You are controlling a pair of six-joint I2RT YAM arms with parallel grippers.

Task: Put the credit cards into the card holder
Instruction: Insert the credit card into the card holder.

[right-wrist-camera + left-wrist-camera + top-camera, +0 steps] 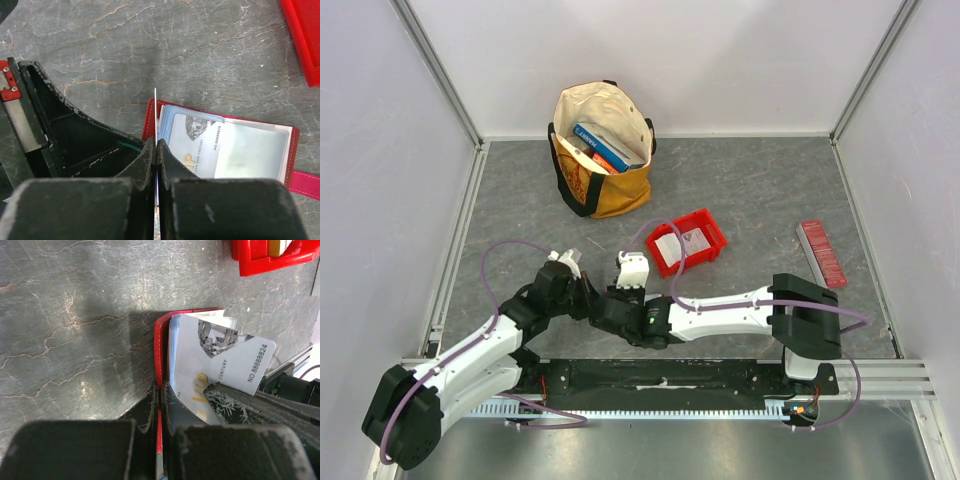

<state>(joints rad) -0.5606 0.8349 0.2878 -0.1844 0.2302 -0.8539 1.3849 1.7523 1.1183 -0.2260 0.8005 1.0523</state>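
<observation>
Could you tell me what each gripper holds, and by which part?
The left gripper pinches the card holder by its cover's edge; the right gripper pinches a credit card by one edge.

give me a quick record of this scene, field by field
left gripper: shut on one cover of the card holder
right gripper: shut on a credit card, seen edge-on in its own view
second card: lying in the holder's clear slot
red bin: just beyond the grippers, more cards inside
tote bag: at the back, books inside
ridged red strip: on the table's right side, apart from both arms
</observation>
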